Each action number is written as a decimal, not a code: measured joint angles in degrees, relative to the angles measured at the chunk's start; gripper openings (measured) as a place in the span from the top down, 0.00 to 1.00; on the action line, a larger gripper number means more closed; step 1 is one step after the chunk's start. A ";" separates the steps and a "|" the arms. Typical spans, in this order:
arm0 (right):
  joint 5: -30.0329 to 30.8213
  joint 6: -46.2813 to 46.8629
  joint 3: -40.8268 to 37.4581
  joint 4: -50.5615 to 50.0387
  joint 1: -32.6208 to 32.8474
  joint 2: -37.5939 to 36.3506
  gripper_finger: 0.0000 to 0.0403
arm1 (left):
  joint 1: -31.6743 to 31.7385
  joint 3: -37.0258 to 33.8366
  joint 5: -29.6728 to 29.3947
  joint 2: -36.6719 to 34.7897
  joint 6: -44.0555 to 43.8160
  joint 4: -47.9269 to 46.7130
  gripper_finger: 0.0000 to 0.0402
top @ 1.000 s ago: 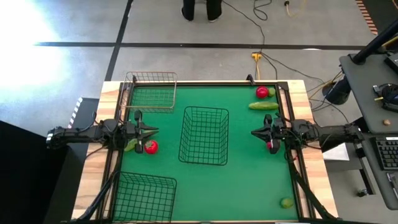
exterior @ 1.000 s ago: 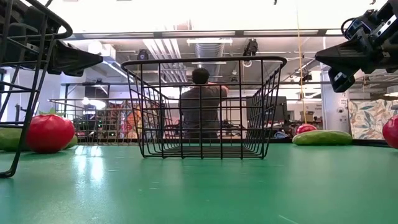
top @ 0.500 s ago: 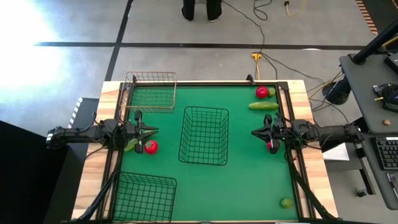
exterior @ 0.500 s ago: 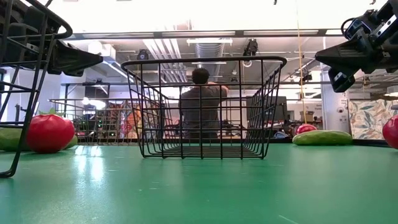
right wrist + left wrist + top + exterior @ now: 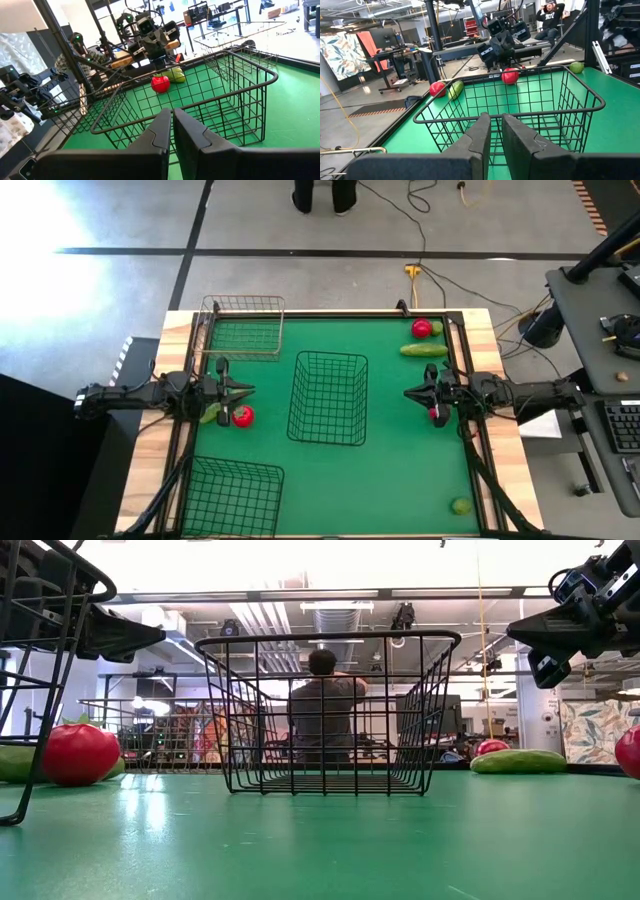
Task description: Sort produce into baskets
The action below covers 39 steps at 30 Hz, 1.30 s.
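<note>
My left gripper [image 5: 250, 390] hovers shut and empty at the table's left, just left of the middle black basket [image 5: 328, 397]. A tomato [image 5: 242, 416] and a green piece [image 5: 210, 415] lie on the mat below it. My right gripper [image 5: 407, 393] hovers shut and empty right of that basket, with a tomato [image 5: 436, 414] lying beneath its arm. At the far right corner lie a tomato [image 5: 421, 328], a lime [image 5: 436, 327] and a cucumber [image 5: 424, 350]. A lime [image 5: 460, 505] lies at the near right corner.
A paler wire basket [image 5: 243, 325] stands at the far left corner and a second black basket [image 5: 232, 495] at the near left corner. A person [image 5: 322, 715] sits in the room beyond the table. Bare green mat [image 5: 400, 470] lies toward the near right.
</note>
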 joint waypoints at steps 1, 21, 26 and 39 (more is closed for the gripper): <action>0.00 0.00 -0.02 0.00 0.00 -0.02 0.97 | 0.01 0.00 0.00 -0.01 -0.01 0.00 0.92; 0.00 0.00 -0.02 0.02 0.00 0.14 0.97 | 0.00 0.00 0.00 -0.02 -0.01 0.00 0.92; 0.04 -0.42 -0.02 0.13 -0.01 0.15 0.97 | 0.01 0.00 0.00 -0.02 -0.01 0.00 0.92; 13.30 35.05 -0.07 20.91 -0.13 0.31 0.97 | 0.00 0.00 -0.03 -0.02 -0.01 0.00 0.92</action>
